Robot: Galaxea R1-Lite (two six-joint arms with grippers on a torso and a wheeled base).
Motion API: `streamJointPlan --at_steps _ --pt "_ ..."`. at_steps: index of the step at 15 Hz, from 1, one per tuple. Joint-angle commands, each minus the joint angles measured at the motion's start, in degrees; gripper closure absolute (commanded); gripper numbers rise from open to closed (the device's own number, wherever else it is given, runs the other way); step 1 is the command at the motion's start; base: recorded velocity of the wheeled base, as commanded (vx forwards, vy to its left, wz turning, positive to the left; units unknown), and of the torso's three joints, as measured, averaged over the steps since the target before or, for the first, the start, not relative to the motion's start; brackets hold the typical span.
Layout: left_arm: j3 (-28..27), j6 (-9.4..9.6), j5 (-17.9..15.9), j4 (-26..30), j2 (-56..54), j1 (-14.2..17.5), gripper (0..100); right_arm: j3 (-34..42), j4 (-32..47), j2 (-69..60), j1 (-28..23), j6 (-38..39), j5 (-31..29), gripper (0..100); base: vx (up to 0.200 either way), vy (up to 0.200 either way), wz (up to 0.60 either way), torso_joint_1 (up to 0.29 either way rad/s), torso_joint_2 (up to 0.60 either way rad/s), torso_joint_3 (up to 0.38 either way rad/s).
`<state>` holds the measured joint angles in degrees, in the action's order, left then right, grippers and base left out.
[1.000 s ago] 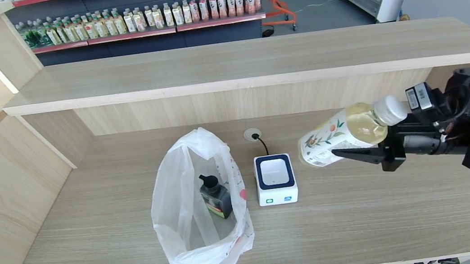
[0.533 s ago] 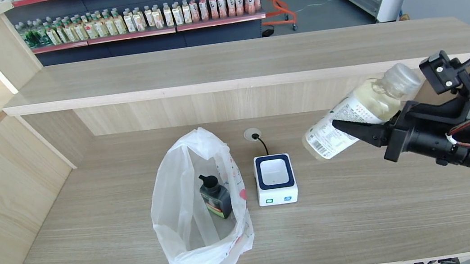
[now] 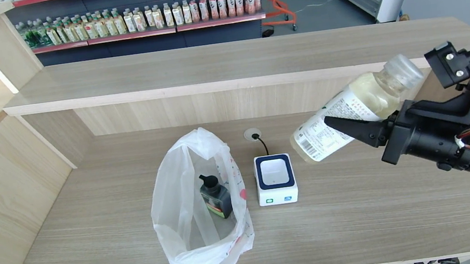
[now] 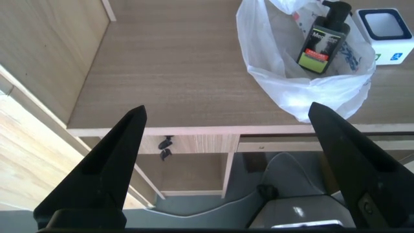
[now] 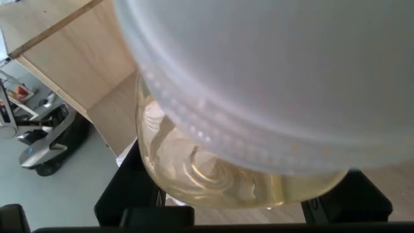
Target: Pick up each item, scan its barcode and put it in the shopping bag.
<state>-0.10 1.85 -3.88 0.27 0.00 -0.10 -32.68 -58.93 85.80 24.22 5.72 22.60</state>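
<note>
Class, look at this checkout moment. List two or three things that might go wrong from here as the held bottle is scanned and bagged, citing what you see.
1. The barcode on the clear plastic drink bottle faces the head camera, not the white-and-blue box scanner, so scanning may fail.
2. The right end effector holds the bottle tilted in mid-air; it might slip.
3. The limp translucent plastic shopping bag already holds a dark pump bottle; the new bottle may strike it.

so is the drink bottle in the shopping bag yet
No, the drink bottle is held tilted in the right gripper, right of the scanner, outside the shopping bag.
</note>
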Motion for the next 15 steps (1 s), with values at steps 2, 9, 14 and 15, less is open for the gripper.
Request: streamJointPlan --at_steps 2,9,14,15 --pt "0.01 -0.01 0.01 0.0 0.09 0.01 0 -0.01 -0.05 0.16 0.12 0.79 -0.1 100 0.0 0.1 0.0 0.001 0.0 0.001" --pt "0.01 -0.01 0.01 0.0 0.09 0.01 0 -3.97 6.55 1.74 2.14 7.82 -0.28 100 0.0 0.057 0.0 -0.002 0.0 0.001" --pt "0.01 -0.01 0.1 0.0 0.09 0.01 0 -12.76 6.46 13.52 3.37 7.99 -0.37 100 0.0 0.0 0.0 0.0 0.0 0.0" --pt "0.01 -0.01 0.01 0.0 0.09 0.01 0 -15.48 6.55 16.33 3.46 7.99 -0.98 100 0.0 0.0 0.0 0.0 0.0 0.0"
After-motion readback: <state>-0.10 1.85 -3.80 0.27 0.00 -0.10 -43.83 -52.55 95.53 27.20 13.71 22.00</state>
